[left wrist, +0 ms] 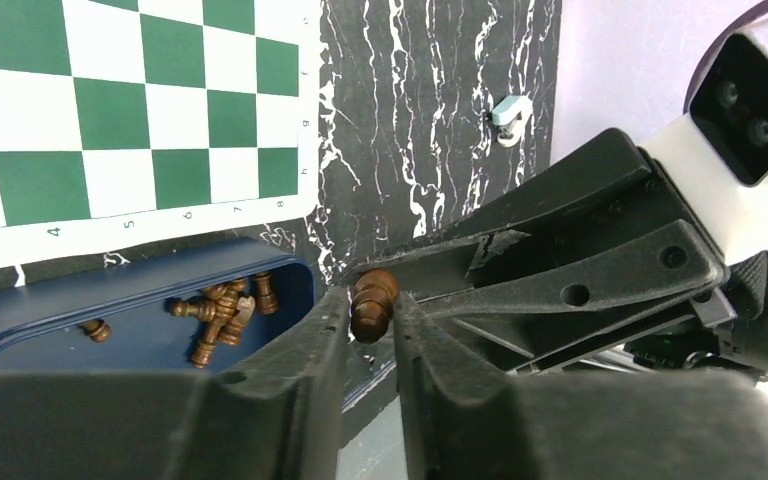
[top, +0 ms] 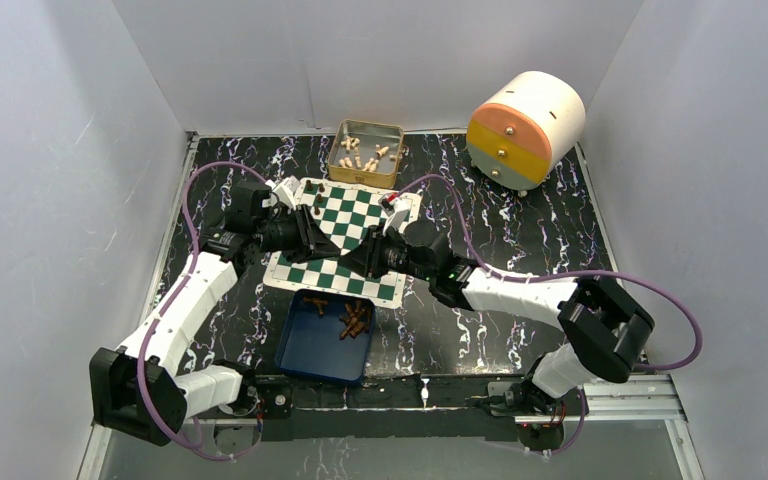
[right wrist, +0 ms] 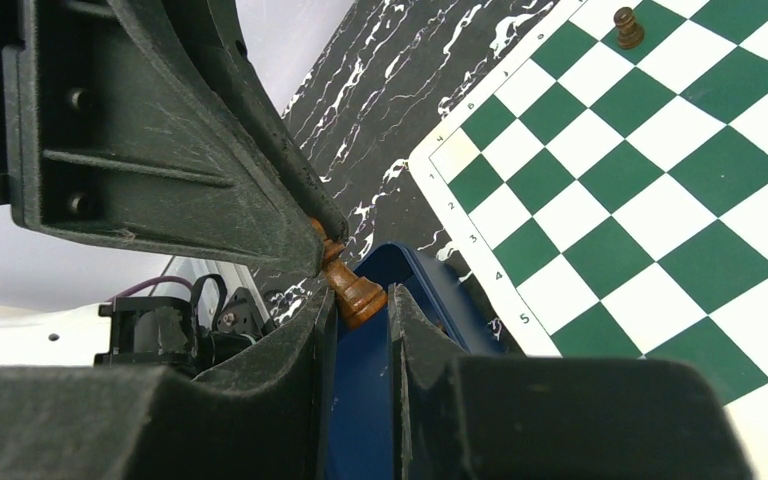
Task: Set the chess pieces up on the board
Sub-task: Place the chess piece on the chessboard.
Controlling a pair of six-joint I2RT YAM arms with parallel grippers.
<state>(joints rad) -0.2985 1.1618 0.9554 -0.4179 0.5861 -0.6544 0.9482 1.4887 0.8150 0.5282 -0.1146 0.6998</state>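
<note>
My two grippers meet tip to tip over the near part of the green-and-white board point(top: 348, 212). In the left wrist view my left gripper point(left wrist: 370, 318) is shut on a dark-brown chess piece point(left wrist: 372, 300), with the right gripper's fingers point(left wrist: 560, 290) right behind it. In the right wrist view my right gripper point(right wrist: 357, 305) is shut on the base of a dark-brown piece point(right wrist: 353, 292), whose top touches the left gripper's finger point(right wrist: 260, 170). It looks like one piece held from both ends. A few dark pieces stand on the board point(right wrist: 660, 200). Several more point(top: 353, 320) lie in the blue tray point(top: 305, 355).
A gold tin point(top: 367, 152) with cream-white pieces stands behind the board. A round white, orange and yellow drawer unit point(top: 525, 130) sits at the back right. The blue tray point(left wrist: 50, 300) lies just in front of the board point(left wrist: 110, 120). White walls enclose the black marbled table.
</note>
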